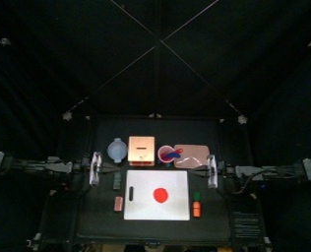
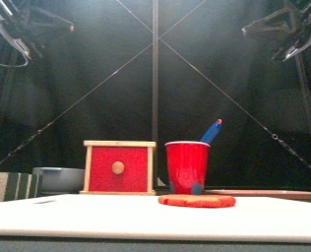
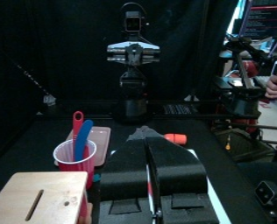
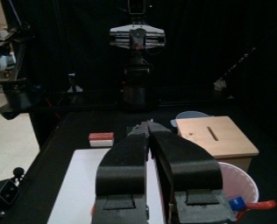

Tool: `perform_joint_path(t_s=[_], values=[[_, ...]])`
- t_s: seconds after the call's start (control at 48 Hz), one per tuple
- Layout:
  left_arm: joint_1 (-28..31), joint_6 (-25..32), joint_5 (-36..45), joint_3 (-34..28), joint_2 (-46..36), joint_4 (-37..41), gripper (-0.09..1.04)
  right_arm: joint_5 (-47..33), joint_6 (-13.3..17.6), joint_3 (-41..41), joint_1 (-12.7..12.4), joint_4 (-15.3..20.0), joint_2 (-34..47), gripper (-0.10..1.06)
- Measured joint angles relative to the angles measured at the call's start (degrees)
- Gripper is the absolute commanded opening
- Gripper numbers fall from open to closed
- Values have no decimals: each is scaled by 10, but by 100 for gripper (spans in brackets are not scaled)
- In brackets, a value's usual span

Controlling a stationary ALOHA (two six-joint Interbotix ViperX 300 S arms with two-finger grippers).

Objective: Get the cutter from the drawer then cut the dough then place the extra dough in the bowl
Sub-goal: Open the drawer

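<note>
Lying flat near the middle of the white cutting board (image 1: 143, 212), the red dough disc (image 1: 161, 194) is touched by neither arm. The wooden box (image 1: 143, 151) is set behind the board, and its red drawer front (image 2: 119, 167) is seen pushed in flush. The blue-grey bowl (image 1: 117, 150) is placed just left of the box, and the red cup (image 2: 187, 165) (a blue knife (image 2: 213, 131) stands in it) just right. The left gripper (image 3: 148, 133) and the right gripper (image 4: 149, 125) are held high, outside the board's left and right edges. The jaws of each are pressed together, and nothing is held between them.
</note>
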Motion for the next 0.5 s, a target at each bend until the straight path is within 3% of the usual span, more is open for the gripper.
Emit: perform_joint_path(t_s=[0.125, 0.271, 0.5], values=[[0, -6, -27, 14, 34, -24, 2, 0, -13, 10, -23, -19, 27, -2], [-6, -6, -107, 24, 103, -71, 2, -25, -10, -7, -75, -66, 129, -2], [-35, -18, -279, 31, 241, -156, 2, -137, -9, -134, -149, -154, 342, -2]])
